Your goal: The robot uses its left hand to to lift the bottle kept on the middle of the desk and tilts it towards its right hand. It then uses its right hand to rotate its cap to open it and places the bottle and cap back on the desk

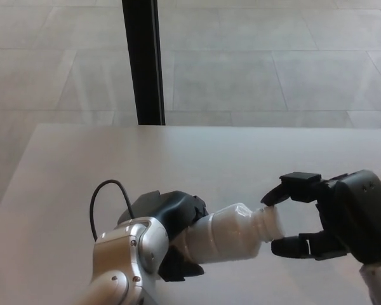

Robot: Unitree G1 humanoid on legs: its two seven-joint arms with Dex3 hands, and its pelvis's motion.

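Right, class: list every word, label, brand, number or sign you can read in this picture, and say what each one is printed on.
None can be read.
The white bottle shows a plain surface with no print facing the camera.
The left hand, right hand and desk show no markings either.

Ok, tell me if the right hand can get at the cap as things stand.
Probably yes. The left hand holds the bottle tilted, with its cap pointing at the right hand. The right hand's fingers already sit above and below the cap, and nothing stands between them.
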